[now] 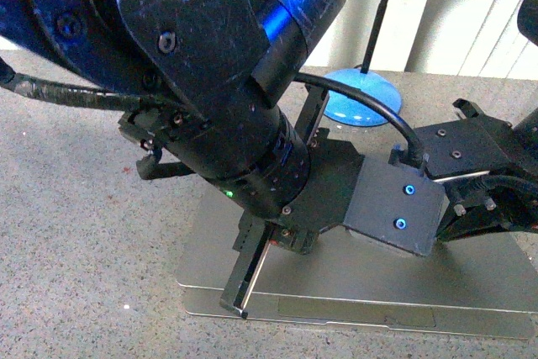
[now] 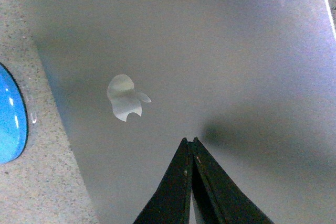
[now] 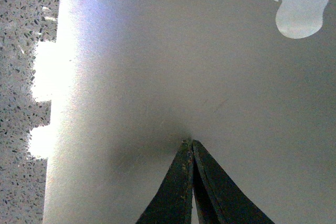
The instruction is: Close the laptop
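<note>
The silver-grey laptop [image 1: 471, 292] lies on the speckled table with its lid not yet fully shut. Its front edge is still a little above the base. The shiny apple logo [image 2: 125, 98] shows on the lid in the left wrist view and also in the right wrist view [image 3: 302, 9]. My left gripper [image 2: 190, 140] is shut and empty, with its tips at the lid surface. My right gripper [image 3: 189, 141] is shut and empty, with its tips also at the lid. In the front view both arms are over the lid and the middle gripper's fingertips show.
A blue round lamp base [image 1: 361, 98] with a thin black pole stands behind the laptop; it also shows in the left wrist view [image 2: 8, 114]. Grey speckled table [image 1: 76, 208] lies to the left. A curtain hangs behind.
</note>
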